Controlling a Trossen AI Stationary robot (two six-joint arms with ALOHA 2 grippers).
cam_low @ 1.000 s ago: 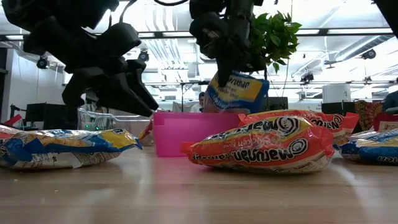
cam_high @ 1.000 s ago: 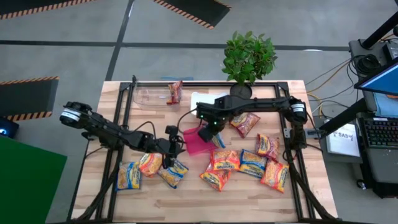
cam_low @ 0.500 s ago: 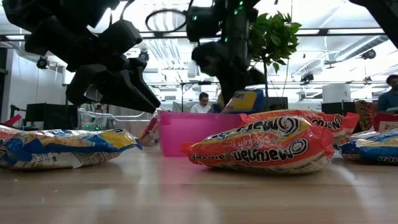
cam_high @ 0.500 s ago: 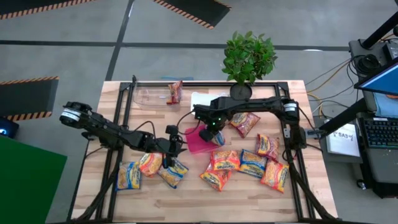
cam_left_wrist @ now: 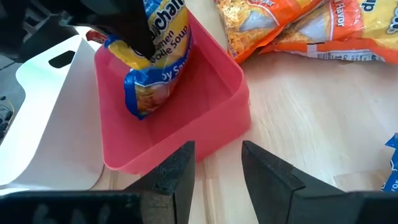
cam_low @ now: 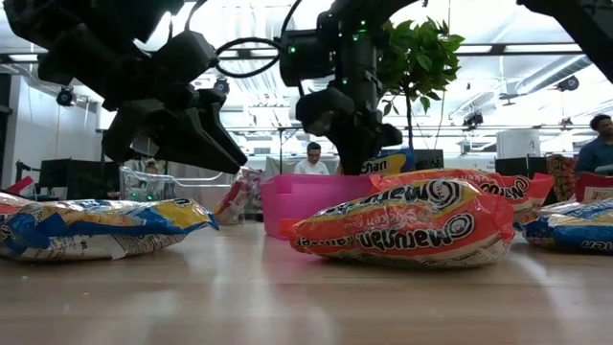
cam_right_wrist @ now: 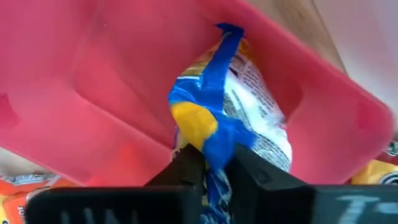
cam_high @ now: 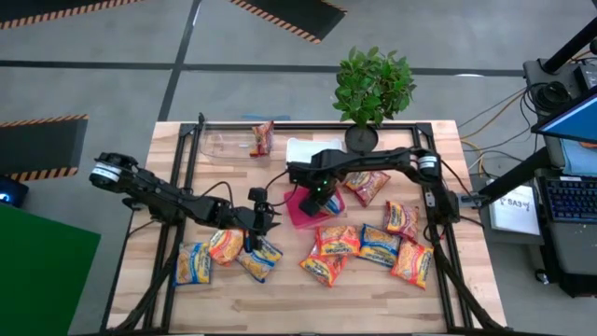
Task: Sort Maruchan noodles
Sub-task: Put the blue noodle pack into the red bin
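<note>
A pink tray [cam_high: 300, 217] lies mid-table. My right gripper [cam_high: 319, 193] points down into it, shut on a blue-and-yellow noodle packet [cam_left_wrist: 155, 74]. My left gripper [cam_high: 264, 222] hangs open just short of the tray's near wall [cam_left_wrist: 186, 149]; I cannot tell whether it touches it. Orange and blue-and-yellow packets [cam_high: 224, 246] lie flat in two groups: by my left gripper and at the right [cam_high: 378, 245]. A reddish packet [cam_high: 262, 138] lies in a clear tray [cam_high: 224, 143]. My right gripper pinches the packet's blue crimped end seam [cam_right_wrist: 219, 144] between its two fingers, coming from above and pointing down. The packet hangs upright below the fingers, its lower end [cam_right_wrist: 233, 37] down inside the pink tray against the tray's wall.
A white tray [cam_high: 303, 149] lies behind the pink one, and a potted plant [cam_high: 373, 89] stands at the far edge. A black frame [cam_high: 191, 159] runs along the table's sides. Bare wood lies along the near edge.
My right gripper has gone down with the blue-and-yellow packet, which hung above the pink tray's rim and now reaches down into the tray. The tray has slid a little toward the table's right.
</note>
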